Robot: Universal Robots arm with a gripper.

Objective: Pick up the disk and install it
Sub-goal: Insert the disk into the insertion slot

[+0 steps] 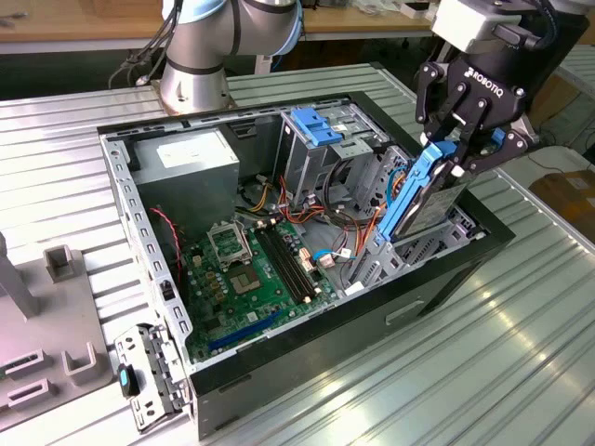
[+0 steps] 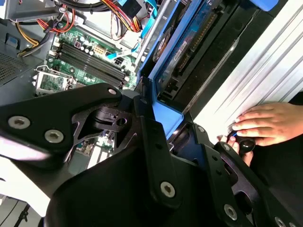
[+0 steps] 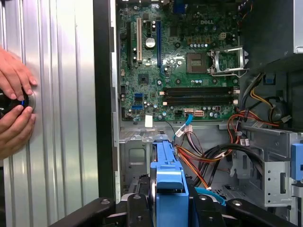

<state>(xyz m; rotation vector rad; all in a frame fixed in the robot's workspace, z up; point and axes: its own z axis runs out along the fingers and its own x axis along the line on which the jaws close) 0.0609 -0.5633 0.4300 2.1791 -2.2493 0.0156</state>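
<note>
Second wrist view: the gripper is sitting nearest the lens, its black fingers clamping the blue rail of the disk. The disk is standing on edge and running away from the lens into the open case. The board is lying on the case floor beside it, with cables trailing past. A hand is resting on the ribbed counter outside the case, pinching a small dark knob.

First wrist view: the gripper is pinching the disk from both sides, blue rail facing the lens. The disk is hanging over the drive cage, just beside the black wall of the case. The board is lying beyond it. The hand and a second hand are closing round the knob on the counter.

Exterior view: the gripper is holding the disk by its upper end. The disk is tilting, its lower end reaching into the corner of the case at the exterior view's right. The power supply is sitting in the far corner. The case is lying on its side on the counter.
</note>
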